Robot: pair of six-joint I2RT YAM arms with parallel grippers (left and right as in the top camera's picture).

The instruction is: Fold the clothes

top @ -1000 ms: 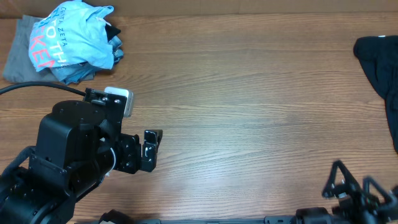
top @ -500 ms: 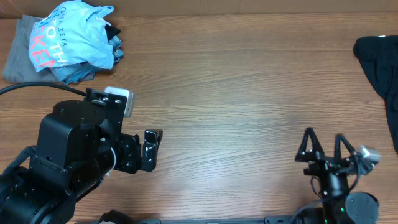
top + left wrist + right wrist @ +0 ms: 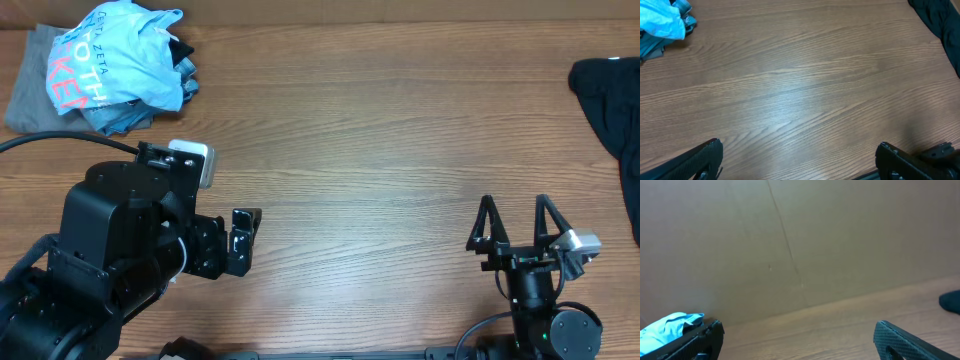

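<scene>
The clothes lie bunched at the table's far left corner: a light blue T-shirt [image 3: 115, 60] with red-and-white lettering sits on top of a grey garment [image 3: 25, 95]. The same shirt shows in the left wrist view [image 3: 660, 20] and the right wrist view [image 3: 670, 324]. My left gripper [image 3: 247, 240] is open near the front left, well short of the pile, with only bare wood between its fingers [image 3: 702, 161]. At the front right my right gripper [image 3: 515, 205] is open too, pointing toward the far side, and nothing lies between its fingers [image 3: 897, 341].
A black garment [image 3: 612, 100] is draped over the far right edge of the table, also visible in the left wrist view [image 3: 935, 22] and the right wrist view [image 3: 952, 300]. A brown wall [image 3: 800, 240] stands behind the wooden table [image 3: 400, 150].
The right arm has swung up from the front right corner into view and moved slightly left, its open gripper now pointing across the table. The left arm has not moved.
</scene>
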